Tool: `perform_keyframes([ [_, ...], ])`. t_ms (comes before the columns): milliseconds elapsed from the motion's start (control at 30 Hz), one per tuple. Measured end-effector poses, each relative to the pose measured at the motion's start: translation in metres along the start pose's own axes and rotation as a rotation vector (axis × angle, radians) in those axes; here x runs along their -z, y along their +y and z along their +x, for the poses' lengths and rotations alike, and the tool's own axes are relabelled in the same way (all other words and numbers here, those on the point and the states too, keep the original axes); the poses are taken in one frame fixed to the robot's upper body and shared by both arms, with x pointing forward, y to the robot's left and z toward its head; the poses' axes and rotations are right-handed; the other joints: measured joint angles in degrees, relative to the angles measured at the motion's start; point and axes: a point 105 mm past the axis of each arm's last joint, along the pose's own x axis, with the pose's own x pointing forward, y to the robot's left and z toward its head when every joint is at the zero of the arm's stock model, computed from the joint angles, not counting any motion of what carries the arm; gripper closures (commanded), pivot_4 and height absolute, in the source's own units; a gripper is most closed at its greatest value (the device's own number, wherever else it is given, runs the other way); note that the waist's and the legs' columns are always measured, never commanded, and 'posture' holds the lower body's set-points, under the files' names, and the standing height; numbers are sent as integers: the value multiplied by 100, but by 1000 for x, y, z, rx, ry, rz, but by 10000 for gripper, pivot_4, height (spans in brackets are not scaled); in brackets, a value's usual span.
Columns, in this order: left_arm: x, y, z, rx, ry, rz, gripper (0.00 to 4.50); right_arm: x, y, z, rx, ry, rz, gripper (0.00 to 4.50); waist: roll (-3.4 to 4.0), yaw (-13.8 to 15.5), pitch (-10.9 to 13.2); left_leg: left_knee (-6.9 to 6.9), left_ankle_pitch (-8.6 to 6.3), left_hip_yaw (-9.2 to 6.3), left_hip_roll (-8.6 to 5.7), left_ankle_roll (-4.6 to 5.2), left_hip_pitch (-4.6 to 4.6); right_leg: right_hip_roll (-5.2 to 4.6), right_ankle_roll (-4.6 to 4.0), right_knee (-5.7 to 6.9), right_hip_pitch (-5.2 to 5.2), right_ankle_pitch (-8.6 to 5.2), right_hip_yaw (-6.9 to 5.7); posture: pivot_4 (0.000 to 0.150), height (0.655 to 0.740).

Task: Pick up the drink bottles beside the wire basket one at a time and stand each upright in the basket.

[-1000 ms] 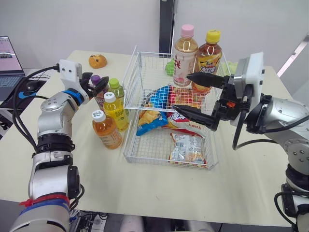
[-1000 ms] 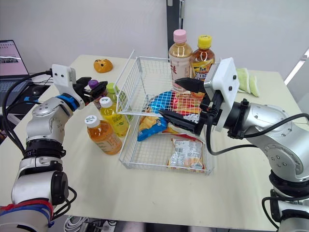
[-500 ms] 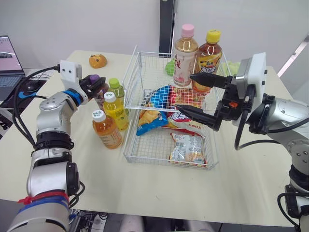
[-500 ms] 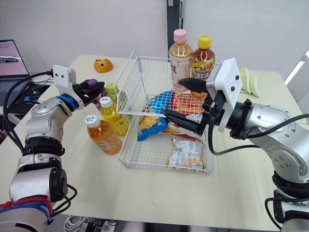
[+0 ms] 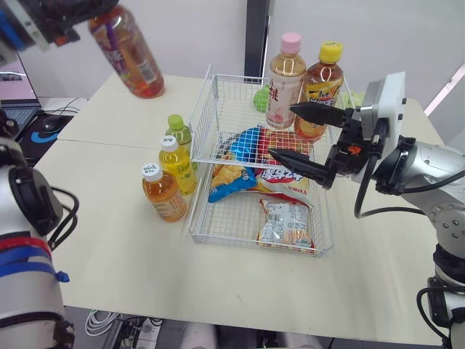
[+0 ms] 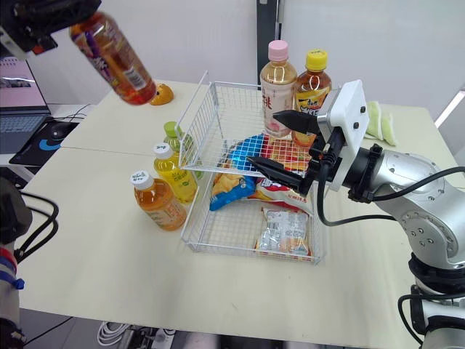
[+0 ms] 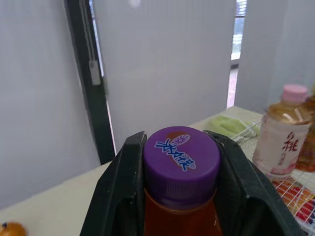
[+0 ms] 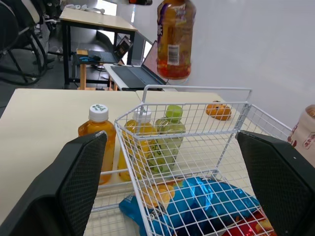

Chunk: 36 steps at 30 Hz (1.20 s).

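My left gripper [image 5: 67,16] is shut on the purple cap [image 7: 181,160] of a brown tea bottle [image 5: 127,51], which hangs tilted high above the table's far left. Three bottles stand left of the wire basket [image 5: 196,218]: a green-capped one [image 5: 178,134], a yellow one [image 5: 174,163] and an orange one [image 5: 163,193]. A pink-capped bottle [image 5: 285,80] and a yellow-capped bottle [image 5: 320,87] stand upright at the basket's back. My right gripper [image 5: 282,131] is open over the basket's middle, holding nothing.
Snack packets [image 5: 287,222] lie in the basket's bottom. A laptop [image 6: 22,109] and mouse [image 5: 47,125] sit on a side desk to the left. A small orange toy [image 6: 161,93] lies at the far left, and a green item [image 6: 378,120] behind the basket.
My left gripper has closed on the purple-capped bottle and lifted it from beside the basket high into the air. The right gripper stays open over the basket. The camera has shifted slightly.
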Motion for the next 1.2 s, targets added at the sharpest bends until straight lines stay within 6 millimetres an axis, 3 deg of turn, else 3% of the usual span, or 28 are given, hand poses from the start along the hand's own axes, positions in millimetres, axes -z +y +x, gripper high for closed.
perform_keyframes([
  [233, -34, -43, 66, 203, -87, 16, 31372, 0, -1, 2, 16, -10, -17, 0, 6, -29, 4, 10, -2, -3, -2, 1, -12, -1, 3, -2, -4, -2, 4, 1500, 7400],
  [433, -7, -57, 103, 220, -44, -28, 31372, -1, -1, 0, 48, -10, -29, 0, 34, -129, 22, 18, 0, -1, 0, -1, -7, 1, 3, 25, -12, -2, 9, 1500, 7400],
  [600, 17, -64, 116, 241, 16, -19, 31372, -2, 0, 0, 76, 8, -31, 0, 43, -174, 28, 19, 0, 3, 0, -2, -6, 1, 3, 30, -16, -2, 14, 1500, 7400],
  [800, 67, -69, 123, 254, 137, -55, 31372, -5, 0, -2, 109, 25, -39, 0, 50, -171, 33, 38, 0, 3, 1, -1, -11, 1, 3, 43, -17, -2, 16, 1500, 7400],
  [1067, 69, -78, 132, 281, 115, -52, 31372, -7, -1, -1, 128, 43, -39, 0, 50, -163, 34, 44, 0, 2, -1, -1, -11, -1, 3, 52, -17, -2, 17, 1500, 7400],
  [1200, 69, -81, 134, 294, 103, -54, 18440, -7, -1, -1, 138, 50, -37, 0, 50, -159, 34, 46, 0, 2, -2, -1, -11, -1, 3, 54, -17, -2, 18, 1500, 7400],
])
